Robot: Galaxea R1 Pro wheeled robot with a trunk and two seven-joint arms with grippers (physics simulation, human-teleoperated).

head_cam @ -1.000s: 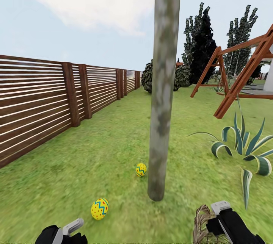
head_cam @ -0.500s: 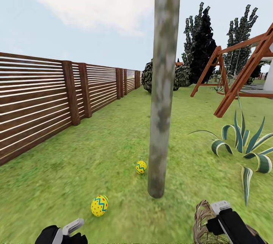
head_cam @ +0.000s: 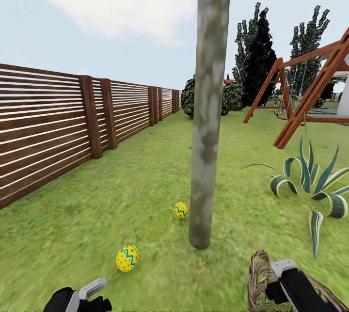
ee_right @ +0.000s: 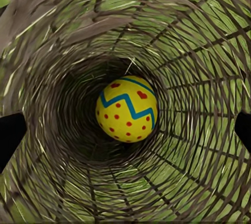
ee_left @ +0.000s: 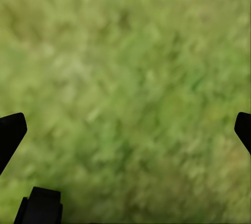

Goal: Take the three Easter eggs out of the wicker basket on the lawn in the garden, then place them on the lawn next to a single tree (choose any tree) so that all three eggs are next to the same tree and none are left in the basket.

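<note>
Outdoors, a wide green lawn (head_cam: 121, 191) fills a fenced garden, and the task looks about two thirds done. A tall tree (head_cam: 208, 108) with a bare grey-green trunk stands in the middle of the head view. Two of the three Easter eggs already lie on the grass by it: one egg (head_cam: 180, 210) just beside the trunk's foot, a second egg (head_cam: 127, 258) a little nearer the robot. The wicker basket (head_cam: 259, 280) is at the lower right of that view, by the right arm. The right wrist view looks down into its weave, where the third egg (ee_right: 126, 108) rests at the bottom, so one egg is left to move.

The right claw (ee_right: 125, 125) is spread wide over the basket, holding nothing. The left claw (ee_left: 125, 130) hangs wide apart over bare grass.

Around: a slatted wooden fence (head_cam: 58, 128) at left, a swing frame (head_cam: 310, 94) and a spiky striped plant (head_cam: 310, 181) at right. Nothing blocks the ground by the trunk.
</note>
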